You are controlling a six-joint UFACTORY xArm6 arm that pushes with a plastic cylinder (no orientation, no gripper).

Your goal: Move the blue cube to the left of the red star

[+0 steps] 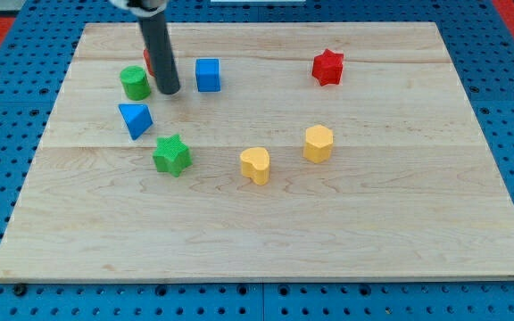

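The blue cube (208, 75) sits on the wooden board (373, 205) at the view's upper left. The red star (327, 67) lies far to its right, near the view's top. My tip (169, 91) rests on the board just left of the blue cube, a small gap apart, and right of a green cylinder (135, 83). A red block (148, 61) is mostly hidden behind the rod, so its shape cannot be made out.
A blue triangular block (136, 119) lies below the green cylinder. A green star (171, 155) is lower still. A yellow heart (255, 165) and a yellow hexagonal block (319, 144) sit near the board's middle.
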